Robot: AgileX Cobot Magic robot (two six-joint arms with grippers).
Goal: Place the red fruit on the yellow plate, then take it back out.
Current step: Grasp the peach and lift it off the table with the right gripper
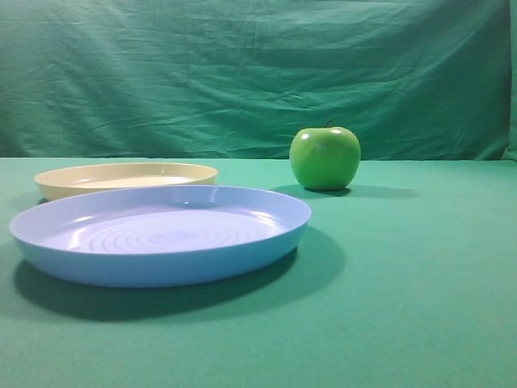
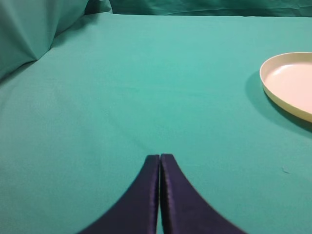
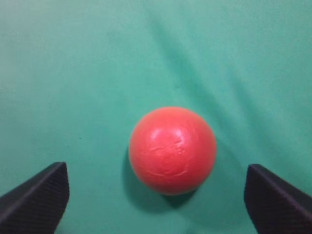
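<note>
Right now your red fruit [image 3: 172, 150] sits on the green bench [image 3: 73, 73], between the wide-spread tips of your right pincer [image 3: 158, 202] and touching neither. It looks round from above, so you get no long axis or pointing direction. Your left pincer [image 2: 160, 168] is pressed together, holding nothing, with the yellow plate [image 2: 290, 83] off to its right, cut by the frame edge. From the high view the blue plate [image 1: 161, 234] hides part of the yellow plate's rim; a green apple [image 1: 325, 158] stands apart.

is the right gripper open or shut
Open: the right gripper has its fingertips spread wide, either side of the red fruit, touching nothing.
</note>
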